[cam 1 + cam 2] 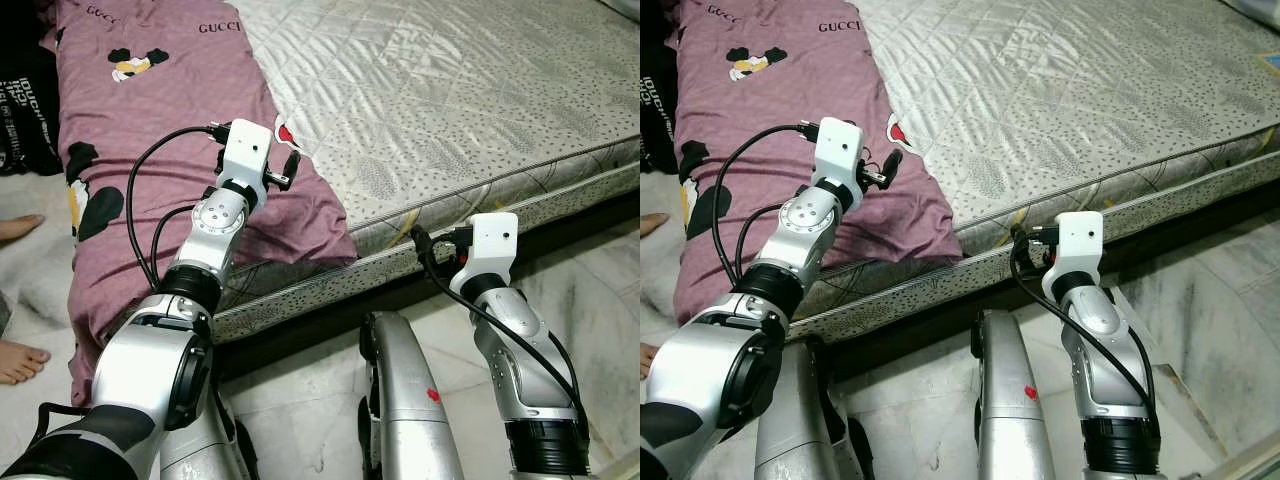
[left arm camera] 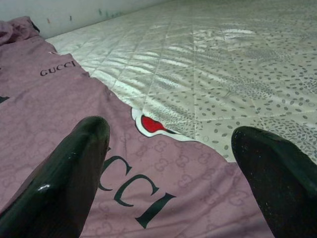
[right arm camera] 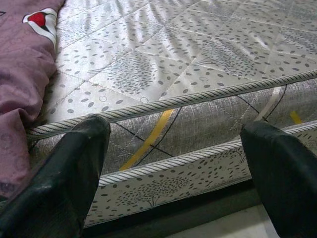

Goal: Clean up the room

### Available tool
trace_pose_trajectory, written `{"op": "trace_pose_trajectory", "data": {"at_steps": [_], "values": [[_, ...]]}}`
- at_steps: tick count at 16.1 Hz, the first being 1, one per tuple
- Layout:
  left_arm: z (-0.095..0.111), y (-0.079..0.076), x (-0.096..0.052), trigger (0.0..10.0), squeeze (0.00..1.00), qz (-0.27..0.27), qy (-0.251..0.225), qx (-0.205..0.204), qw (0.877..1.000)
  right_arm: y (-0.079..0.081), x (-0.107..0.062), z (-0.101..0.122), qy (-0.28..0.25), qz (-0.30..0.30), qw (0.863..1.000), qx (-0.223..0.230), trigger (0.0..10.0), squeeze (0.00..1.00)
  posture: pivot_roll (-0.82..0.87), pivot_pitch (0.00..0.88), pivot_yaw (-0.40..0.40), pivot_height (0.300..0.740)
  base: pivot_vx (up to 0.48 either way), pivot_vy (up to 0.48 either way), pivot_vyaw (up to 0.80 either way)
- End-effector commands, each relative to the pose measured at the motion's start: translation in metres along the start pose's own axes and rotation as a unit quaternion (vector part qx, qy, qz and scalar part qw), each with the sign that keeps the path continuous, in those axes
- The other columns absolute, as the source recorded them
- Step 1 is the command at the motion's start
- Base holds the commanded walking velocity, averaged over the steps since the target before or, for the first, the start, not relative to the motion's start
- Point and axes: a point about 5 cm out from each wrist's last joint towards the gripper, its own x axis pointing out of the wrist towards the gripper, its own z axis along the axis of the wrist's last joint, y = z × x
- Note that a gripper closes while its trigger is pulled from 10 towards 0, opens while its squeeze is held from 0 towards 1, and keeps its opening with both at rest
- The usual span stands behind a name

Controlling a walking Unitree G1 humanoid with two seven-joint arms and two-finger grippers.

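Observation:
A mauve blanket (image 1: 150,110) printed with GUCCI letters and cartoon mice lies along the left part of a bare quilted mattress (image 1: 450,90) and hangs over its front edge. My left gripper (image 2: 168,163) hovers open just above the blanket's right border, its fingers (image 2: 64,183) spread wide with nothing between them. Seen from the head, that gripper (image 1: 286,166) is near the blanket's red and white patch (image 1: 284,133). My right gripper (image 3: 173,163) is open too, held low in front of the mattress's side wall (image 3: 198,124), apart from it.
A person's bare feet (image 1: 18,360) rest on the floor at the far left. A black garment (image 1: 20,110) lies beside the blanket at the top left. Marble floor (image 1: 590,300) runs along the mattress front. My silver legs (image 1: 400,400) stand below.

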Motion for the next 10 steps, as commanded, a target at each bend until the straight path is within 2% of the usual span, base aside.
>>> {"op": "trace_pose_trajectory", "data": {"at_steps": [1,6,7,8,9,10], "values": [[-0.001,0.000,0.000,10.0,0.00,-0.001,0.002,0.001,1.000,0.000,-0.001,-0.004,0.008,-0.004,1.000,-0.001,10.0,0.00,-0.23,0.053,0.013,0.478,0.000,0.000,0.00],[-0.001,0.000,0.000,10.0,0.00,-0.001,0.002,0.001,1.000,0.000,-0.001,-0.004,0.008,-0.004,1.000,-0.001,10.0,0.00,-0.23,0.053,0.013,0.478,0.000,0.000,0.00],[-0.019,0.025,-0.027,10.0,0.00,0.094,-0.033,-0.040,0.994,0.014,0.028,0.006,-0.026,0.000,1.000,0.015,10.0,0.00,-0.08,0.000,0.009,0.478,0.000,0.000,0.00],[-0.034,0.040,-0.050,10.0,0.00,0.154,-0.043,-0.054,0.986,0.025,0.044,0.013,-0.042,0.003,0.999,0.023,10.0,0.00,-0.08,0.000,0.009,0.478,0.000,0.000,0.00],[-0.043,0.048,-0.066,10.0,0.00,0.189,-0.048,-0.058,0.979,0.031,0.053,0.018,-0.051,0.001,0.998,0.026,10.0,0.00,-0.08,0.000,0.017,0.478,0.000,0.000,0.00],[-0.046,0.045,-0.074,10.0,0.00,0.193,-0.052,-0.062,0.978,0.029,0.056,0.018,-0.053,-0.015,0.998,0.032,10.0,0.00,-0.08,0.000,0.025,0.478,0.000,0.000,0.00]]}}
